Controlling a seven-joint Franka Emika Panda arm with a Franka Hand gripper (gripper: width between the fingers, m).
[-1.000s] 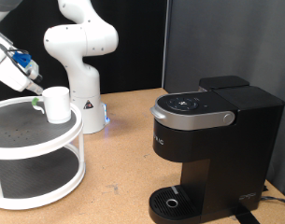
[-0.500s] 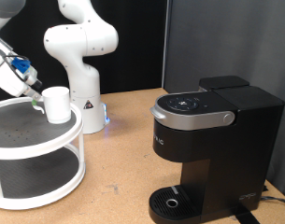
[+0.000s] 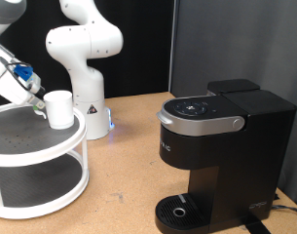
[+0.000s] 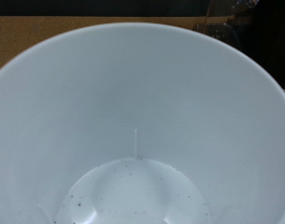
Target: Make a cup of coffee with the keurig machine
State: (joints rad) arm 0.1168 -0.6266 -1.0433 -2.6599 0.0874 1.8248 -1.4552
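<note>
Black curtains back a wooden table [image 3: 129,166] where a white two-tier stand [image 3: 36,156] sits at the exterior view's left. On its top tier stands the cup [image 3: 58,109], the gripper [image 3: 38,101] right against its left side; whether the fingers are spread or pinching cannot be told. The wrist view is filled by the cup's white inside, speckled at the bottom. At the right, well apart, stands the keurig machine [image 3: 221,156], lid down.

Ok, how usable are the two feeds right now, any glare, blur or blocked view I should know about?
Exterior view: evenly lit and sharp; soft highlights on the keurig machine lid, the end effector beside the cup at the frame's left edge, partly cropped. Wrist view: the cup's white interior fills nearly the whole frame, slightly soft, dark specks at its bottom; fingers not visible.
</note>
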